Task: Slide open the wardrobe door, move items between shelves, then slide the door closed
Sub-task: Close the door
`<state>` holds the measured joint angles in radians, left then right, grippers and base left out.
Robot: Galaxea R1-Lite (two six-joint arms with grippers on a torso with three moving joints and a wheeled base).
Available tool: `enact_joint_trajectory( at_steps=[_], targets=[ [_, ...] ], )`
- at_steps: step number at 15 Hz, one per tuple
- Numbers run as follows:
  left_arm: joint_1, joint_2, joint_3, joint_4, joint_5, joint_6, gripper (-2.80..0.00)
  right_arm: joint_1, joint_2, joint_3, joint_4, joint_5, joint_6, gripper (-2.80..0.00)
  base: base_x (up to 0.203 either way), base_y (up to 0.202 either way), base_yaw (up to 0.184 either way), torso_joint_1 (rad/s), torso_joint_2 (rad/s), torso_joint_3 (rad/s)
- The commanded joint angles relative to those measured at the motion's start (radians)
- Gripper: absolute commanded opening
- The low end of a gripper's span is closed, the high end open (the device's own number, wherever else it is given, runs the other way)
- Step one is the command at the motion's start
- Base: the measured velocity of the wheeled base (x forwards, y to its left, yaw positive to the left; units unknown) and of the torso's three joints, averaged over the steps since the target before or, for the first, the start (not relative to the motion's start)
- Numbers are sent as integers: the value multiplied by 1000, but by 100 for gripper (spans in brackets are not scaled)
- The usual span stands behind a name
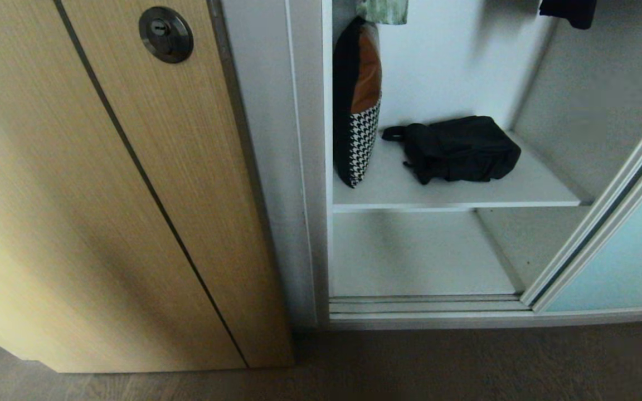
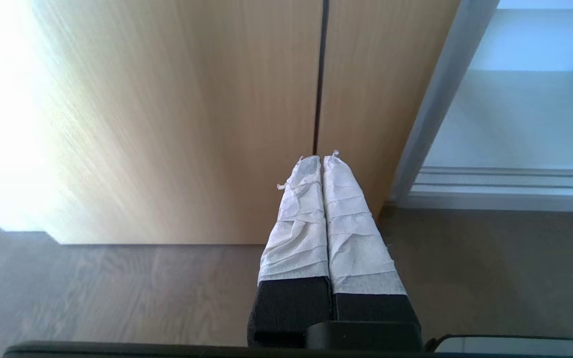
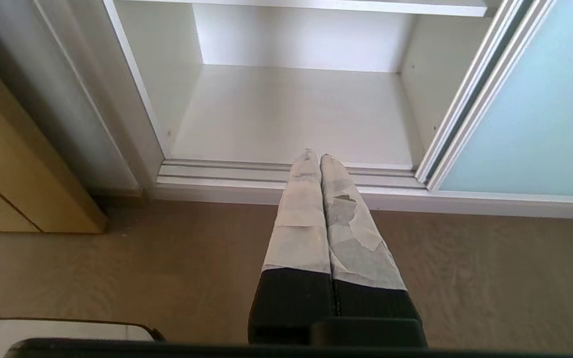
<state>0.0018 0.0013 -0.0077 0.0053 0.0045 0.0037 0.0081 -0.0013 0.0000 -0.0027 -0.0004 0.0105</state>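
The sliding wardrobe door (image 1: 627, 262), pale aqua glass in a white frame, stands slid to the right, so the white compartment is exposed. A black fabric bundle with straps (image 1: 457, 148) lies on the upper white shelf (image 1: 455, 195). The lower shelf (image 1: 416, 253) is bare. Neither arm shows in the head view. My left gripper (image 2: 322, 157) is shut and empty, low over the floor in front of the tan door. My right gripper (image 3: 315, 155) is shut and empty, hanging before the door track (image 3: 246, 171), with the aqua door (image 3: 540, 124) to one side.
A brown, black and houndstooth cushion (image 1: 357, 106) stands on edge at the left of the upper shelf. A tan wood-grain door (image 1: 131, 184) with a round black lock (image 1: 165, 34) fills the left. Dark clothing (image 1: 569, 11) hangs above. Brown floor (image 1: 466, 362) lies in front.
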Motion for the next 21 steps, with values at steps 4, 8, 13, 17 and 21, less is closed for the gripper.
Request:
enact_joint_trajectory(
  at_steps=[4,8,13,17,21],
  targets=[
    [1,0,0,1,0,-1,-280,1,0,0,0,0,0,-280,1,-177,3,6,2,1],
    [1,2,0,2,0,-1,-280,1,-2,0,0,-1,0,-280,0,-156,3,2,3,4],
    [1,2,0,2,0,-2,-280,1,0,0,0,0,0,-280,0,-42,-1,1,1,2],
    [1,2,0,2,0,-2,-280,1,-2,0,0,0,0,-280,0,-196,1,2,1,2],
    [1,2,0,2,0,-2,-280,1,-1,0,0,0,0,-280,0,-197,3,3,1,3]
  ],
)
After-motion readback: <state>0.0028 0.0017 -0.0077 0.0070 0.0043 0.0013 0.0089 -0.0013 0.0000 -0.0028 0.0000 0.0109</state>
